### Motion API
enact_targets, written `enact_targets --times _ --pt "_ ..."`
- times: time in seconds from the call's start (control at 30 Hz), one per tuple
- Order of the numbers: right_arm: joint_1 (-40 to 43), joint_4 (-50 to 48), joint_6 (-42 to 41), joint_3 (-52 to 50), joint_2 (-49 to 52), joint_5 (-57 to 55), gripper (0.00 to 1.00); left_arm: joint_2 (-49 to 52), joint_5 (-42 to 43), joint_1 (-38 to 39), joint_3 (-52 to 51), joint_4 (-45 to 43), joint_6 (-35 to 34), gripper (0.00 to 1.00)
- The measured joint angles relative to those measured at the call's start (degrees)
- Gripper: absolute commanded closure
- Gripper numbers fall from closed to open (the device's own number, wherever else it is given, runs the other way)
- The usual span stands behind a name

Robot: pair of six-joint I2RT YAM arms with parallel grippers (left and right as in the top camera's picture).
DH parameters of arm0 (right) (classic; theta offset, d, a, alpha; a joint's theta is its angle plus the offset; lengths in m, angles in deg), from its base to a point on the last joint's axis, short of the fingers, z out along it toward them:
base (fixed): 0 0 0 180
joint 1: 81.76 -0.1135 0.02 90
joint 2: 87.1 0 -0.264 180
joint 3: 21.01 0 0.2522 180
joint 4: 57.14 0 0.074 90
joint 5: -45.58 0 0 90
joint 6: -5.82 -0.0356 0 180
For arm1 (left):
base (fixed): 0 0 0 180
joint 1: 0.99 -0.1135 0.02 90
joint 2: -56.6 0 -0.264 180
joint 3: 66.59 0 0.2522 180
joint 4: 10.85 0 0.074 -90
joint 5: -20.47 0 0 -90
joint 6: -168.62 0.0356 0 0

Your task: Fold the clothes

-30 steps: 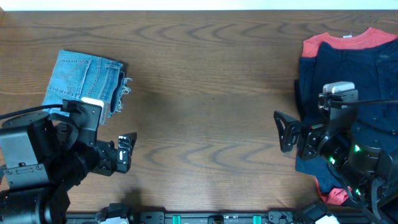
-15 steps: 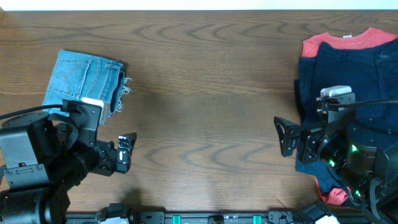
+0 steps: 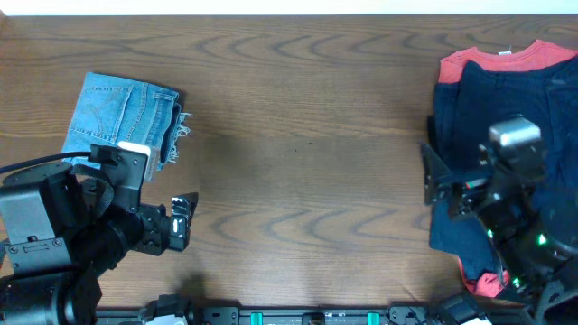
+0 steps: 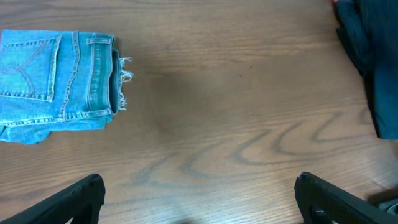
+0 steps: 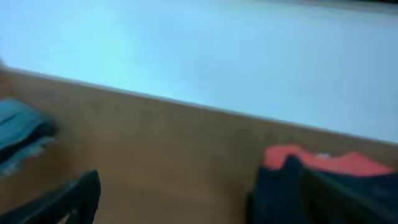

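**Left claw** [image 3: 183, 221]: open. In my left wrist view the two fingers [image 4: 71, 199] sit at the lower corners of the frame, wide apart, with only bare tabletop [image 4: 236, 124] between them. Nothing is gripped. From overhead, this claw is near the front edge on the left side of the tabletop and points toward the centre.

**Right claw** [image 3: 435, 176]: open. In my right wrist view the dark fingers [image 5: 68, 199] show at the lower corners, well apart, with nothing between them. That view is blurred. From overhead, this claw is at the left edge of the garment pile on the right side. I cannot tell whether it touches the cloth.

**Jeans** [image 3: 122, 117]: light-blue denim, folded into a compact rectangular bundle that lies flat at the far left of the tabletop.
- A stitched back pocket faces up.
- Frayed hem threads stick out along the bundle's right edge.
- In the overhead view my left arm overlaps the bundle's near edge.
- The left claw is apart from the bundle, nearer the front edge.
- In the right wrist view the bundle shows only as a blurred blue patch at the left edge.

**Other items**: a navy garment [image 3: 506, 90] lies on a red garment [image 3: 506, 54] at the right side. The red collar edge shows at the far side, and a red corner shows near the front. My right arm covers part of this pile.
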Motion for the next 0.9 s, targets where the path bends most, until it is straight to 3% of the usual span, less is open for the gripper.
enact_targets --times 0.27,0.6,0.9 --pt "5.68 -6.25 2.67 -25.16 -16.94 0.11 0.01 0.02 -0.22 0.0 0.0 0.07 0.0 0.02" --pt "7.63 -18.56 0.44 -47.65 -35.41 0.94 0.01 0.0 -0.24 0.0 0.0 0.02 -0.02 0.02" --pt "8.5 -34.23 -2.05 -61.77 -36.7 1.25 0.01 0.0 -0.24 0.0 0.0 0.02 0.0 0.02"
